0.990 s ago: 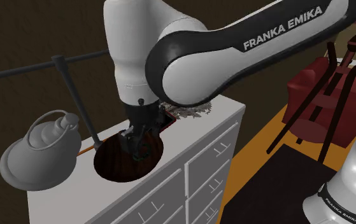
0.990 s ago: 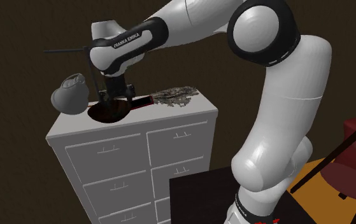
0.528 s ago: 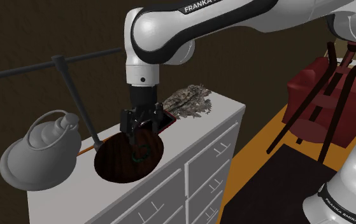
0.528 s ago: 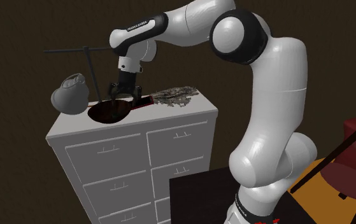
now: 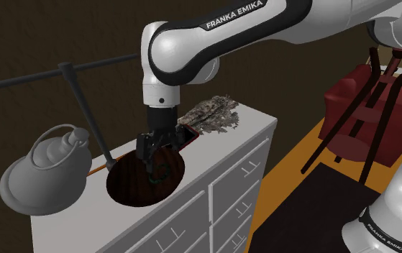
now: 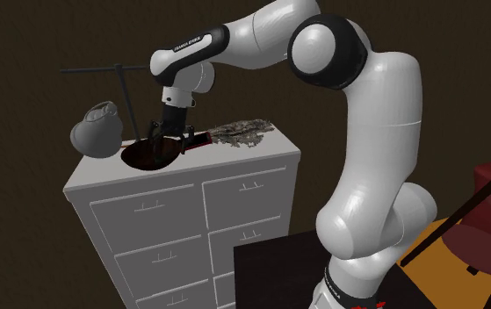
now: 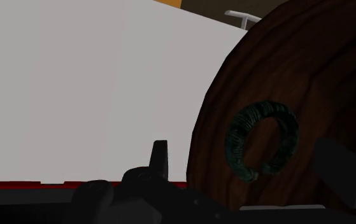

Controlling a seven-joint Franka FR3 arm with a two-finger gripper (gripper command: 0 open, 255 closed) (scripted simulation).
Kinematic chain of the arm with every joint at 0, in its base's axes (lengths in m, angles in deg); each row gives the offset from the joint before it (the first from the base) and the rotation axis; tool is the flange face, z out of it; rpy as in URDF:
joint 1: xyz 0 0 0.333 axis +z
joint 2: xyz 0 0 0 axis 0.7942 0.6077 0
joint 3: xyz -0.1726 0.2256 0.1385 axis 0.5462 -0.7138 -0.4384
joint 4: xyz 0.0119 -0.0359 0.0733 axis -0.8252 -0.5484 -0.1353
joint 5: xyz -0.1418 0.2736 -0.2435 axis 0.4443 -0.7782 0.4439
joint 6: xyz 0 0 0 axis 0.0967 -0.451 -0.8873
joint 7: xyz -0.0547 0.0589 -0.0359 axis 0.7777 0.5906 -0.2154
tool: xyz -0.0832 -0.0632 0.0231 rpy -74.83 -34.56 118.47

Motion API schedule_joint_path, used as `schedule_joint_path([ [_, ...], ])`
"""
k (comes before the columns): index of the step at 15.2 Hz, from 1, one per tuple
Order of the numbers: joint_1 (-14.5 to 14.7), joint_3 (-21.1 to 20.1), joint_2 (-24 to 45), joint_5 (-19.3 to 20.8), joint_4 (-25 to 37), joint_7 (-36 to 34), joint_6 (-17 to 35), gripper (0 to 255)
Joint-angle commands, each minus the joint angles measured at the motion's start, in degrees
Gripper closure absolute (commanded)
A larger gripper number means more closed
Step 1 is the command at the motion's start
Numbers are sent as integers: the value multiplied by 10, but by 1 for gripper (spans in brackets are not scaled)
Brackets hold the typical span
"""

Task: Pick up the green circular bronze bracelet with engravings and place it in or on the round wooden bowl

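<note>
my fingers (image 7: 160,159) stand apart, clasping nothing. the bracelet (image 7: 236,141) lies flat inside the bowl (image 7: 310,76), a little toward 3 o'clock of its middle in the shoulder view, and nothing of mine touches it. the bowl sits on the white dresser (image 5: 221,154), with a grey teapot (image 5: 44,169) at its 9 o'clock.

as i judge it, the placing is done and the step in hand is the retreat. to do it well, i keep the fingers spread and lift my gripper (image 5: 159,152) straight toward 12 o'clock, so no fingertip hooks the ring or knocks the rim, and i stay away from the teapot's side.

a second ago my gripper was down in the bowl at the bracelet. now it is still low in the bowl, beside the ring. since half a second ago the bracelet has not shifted, and my wrist has tilted slightly.
</note>
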Motion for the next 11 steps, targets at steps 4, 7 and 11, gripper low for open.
schedule_joint_path([
  [4,0,0,0,0,0,0,1,255],
  [7,0,0,-1,0,-1,1,1,255],
  [11,-1,0,-2,-1,-2,1,0,255],
])
